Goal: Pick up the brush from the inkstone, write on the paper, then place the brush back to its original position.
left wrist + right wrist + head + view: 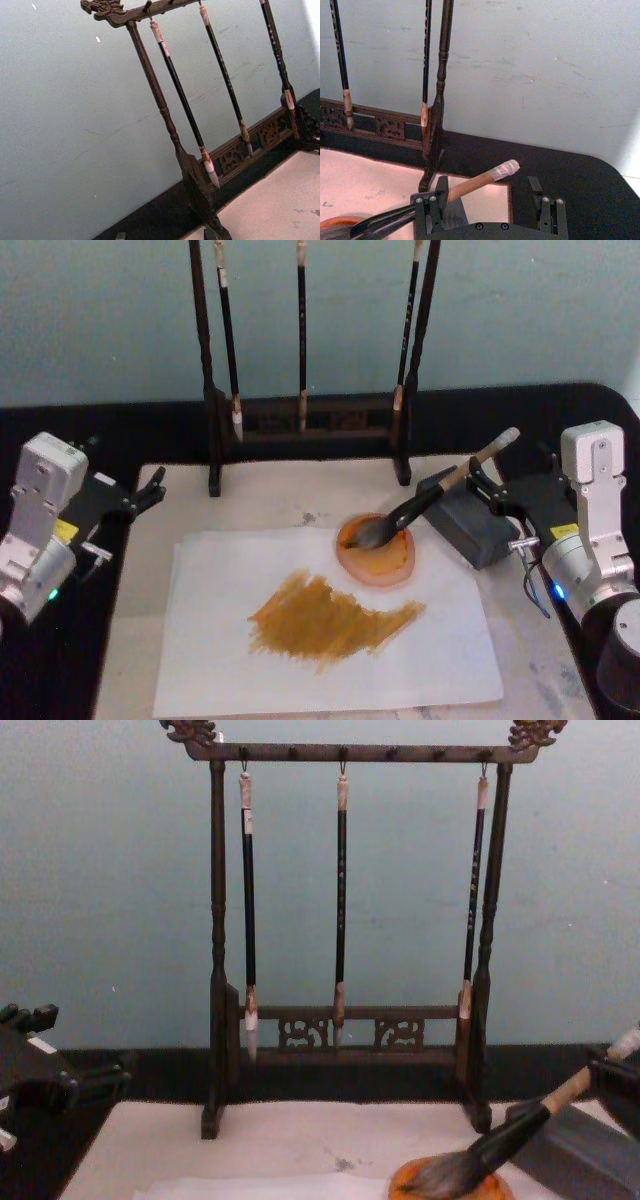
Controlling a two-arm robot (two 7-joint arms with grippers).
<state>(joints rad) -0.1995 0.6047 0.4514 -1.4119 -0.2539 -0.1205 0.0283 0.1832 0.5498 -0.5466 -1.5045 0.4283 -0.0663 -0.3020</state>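
The brush (432, 496) lies slanted, its black ferrule propped on the dark grey inkstone (470, 525) and its bushy bristles resting in an orange dish (378, 558). Its tan handle (475, 184) and white end cap point up toward the back right. My right gripper (492, 495) stands open just to the right of the inkstone. The handle crosses one of its fingers (432, 210) without being gripped. The white paper (220, 640) carries a broad ochre stroke (330, 625). Seen from the chest, the brush (520, 1130) slants up to the right. My left gripper (140, 498) is parked open at the mat's left edge.
A dark wooden brush rack (305, 430) with three thin black hanging brushes (341, 900) stands at the back of the beige mat (270, 495). The black table (120, 430) ends against a pale wall. Bare mat lies between the rack and the paper.
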